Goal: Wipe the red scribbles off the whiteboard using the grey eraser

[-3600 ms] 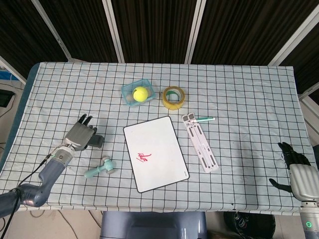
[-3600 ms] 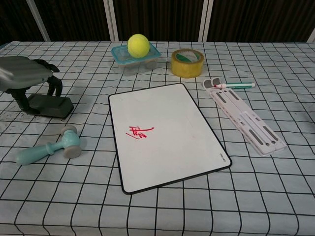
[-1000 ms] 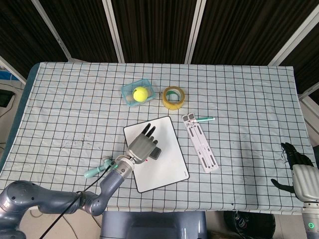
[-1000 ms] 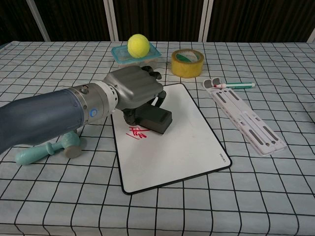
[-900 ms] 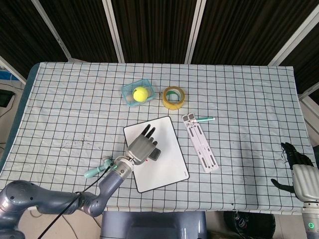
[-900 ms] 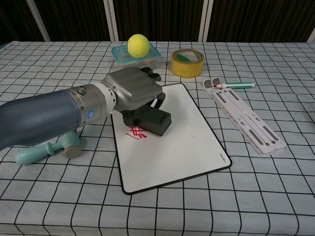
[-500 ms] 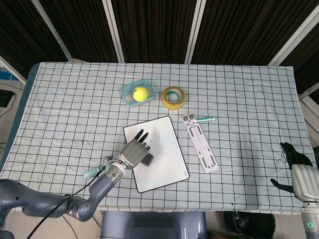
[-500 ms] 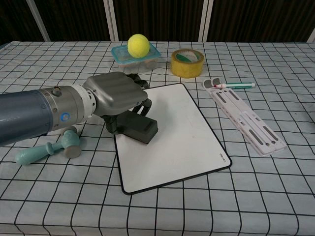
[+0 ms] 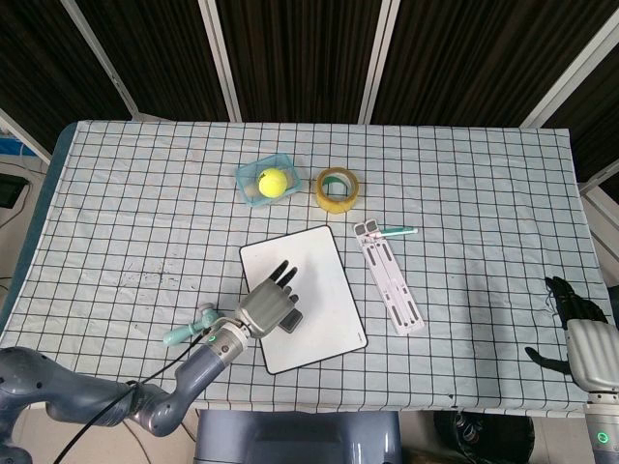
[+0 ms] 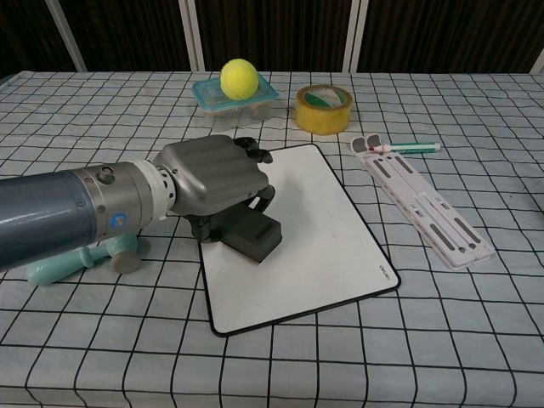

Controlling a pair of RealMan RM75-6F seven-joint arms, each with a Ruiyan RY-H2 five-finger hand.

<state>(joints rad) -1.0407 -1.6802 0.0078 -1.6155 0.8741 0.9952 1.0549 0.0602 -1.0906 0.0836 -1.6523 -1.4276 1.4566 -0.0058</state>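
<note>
The whiteboard (image 10: 323,229) (image 9: 324,290) lies flat at the table's middle. My left hand (image 10: 212,183) (image 9: 269,306) grips the grey eraser (image 10: 253,235) (image 9: 293,320) and presses it on the board's left part. The hand and the eraser cover the place where the red scribbles were; no red shows on the bare board. My right hand (image 9: 578,333) hangs over the table's right front corner, away from the board, holding nothing, fingers apart.
A teal toy hammer (image 10: 81,255) lies left of the board under my forearm. A yellow ball in a small tub (image 10: 238,81), a tape roll (image 10: 324,108), a white folding stand (image 10: 421,200) and a marker pen (image 10: 408,147) lie behind and right of the board.
My left hand carried the eraser from the table's left onto the board, then rubbed it over the red scribbles, sliding left and then slightly back right and nearer. The red marks no longer show.
</note>
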